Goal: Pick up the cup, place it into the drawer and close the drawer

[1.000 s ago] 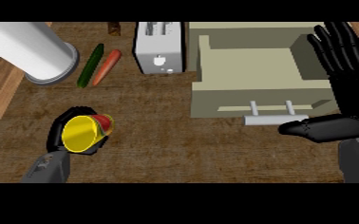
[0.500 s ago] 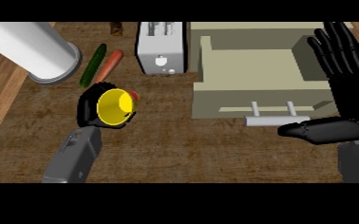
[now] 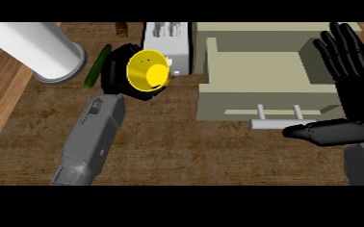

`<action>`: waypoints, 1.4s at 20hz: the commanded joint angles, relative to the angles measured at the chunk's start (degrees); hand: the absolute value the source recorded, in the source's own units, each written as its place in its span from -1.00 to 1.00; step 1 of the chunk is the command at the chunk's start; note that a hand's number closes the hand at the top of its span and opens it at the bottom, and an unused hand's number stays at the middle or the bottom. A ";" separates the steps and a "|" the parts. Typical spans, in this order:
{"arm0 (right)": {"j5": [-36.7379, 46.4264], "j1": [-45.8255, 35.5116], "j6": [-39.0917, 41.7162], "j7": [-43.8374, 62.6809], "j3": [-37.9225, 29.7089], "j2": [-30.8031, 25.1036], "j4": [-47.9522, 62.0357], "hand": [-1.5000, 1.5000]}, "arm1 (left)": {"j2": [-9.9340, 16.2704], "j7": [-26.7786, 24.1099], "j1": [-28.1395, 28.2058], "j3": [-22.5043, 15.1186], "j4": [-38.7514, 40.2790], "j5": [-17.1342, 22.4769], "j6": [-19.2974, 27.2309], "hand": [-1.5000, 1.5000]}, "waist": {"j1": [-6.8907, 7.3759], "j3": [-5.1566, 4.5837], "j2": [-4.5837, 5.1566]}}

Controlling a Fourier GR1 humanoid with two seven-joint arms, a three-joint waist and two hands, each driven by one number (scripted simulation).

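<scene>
The left hand point(image 3: 117, 74) is curled round the yellow cup point(image 3: 148, 70), holding it above the wooden counter point(image 3: 177, 149) with the cup's open mouth tipped toward the viewer, so that its inner wall and bottom show. The grey left forearm runs up from the lower edge, slanting slightly rightward to the wrist. The cup sits just left of the white toaster point(image 3: 169, 45), its rim overlapping the toaster's lower left corner in the view; whether they touch cannot be told. To the cup's right, past the toaster, lies the open beige drawer point(image 3: 213, 96), its tray showing a bare floor bounded by raised walls, with the front panel and its pale bar handle point(image 3: 280, 122) facing the lower edge. A strip of bare counter separates the held cup from the drawer's left wall. The right hand point(image 3: 344, 62) rests open at the right edge, fingers straight and pointing up over the drawer's right wall, its thumb point(image 3: 316, 132) stretched leftward near the right end of the handle. Behind the left hand a green vegetable point(image 3: 96, 67) pokes out, and a large white cylinder point(image 3: 39, 50) lies at the upper left; below the cup and drawer the counter stretches broad and bare
</scene>
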 commanded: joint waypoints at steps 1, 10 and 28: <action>-0.39 0.60 0.65 -1.13 -1.32 -0.65 1.21 -1.00 | -0.73 10.68 -4.43 -2.29 -8.85 0.70 1.06 1.00 | 0.28 0.01 -0.04; -0.13 0.24 1.08 -2.47 -1.49 -0.73 2.23 -1.00 | -1.26 25.33 -21.30 -12.42 -7.30 5.58 17.91 1.00 | -1.58 -0.01 0.38; -1.60 -7.22 2.84 -1.34 1.09 -0.59 4.38 -1.00 | -1.27 33.89 -36.06 -26.41 22.70 13.06 22.40 1.00 | -8.28 0.08 2.49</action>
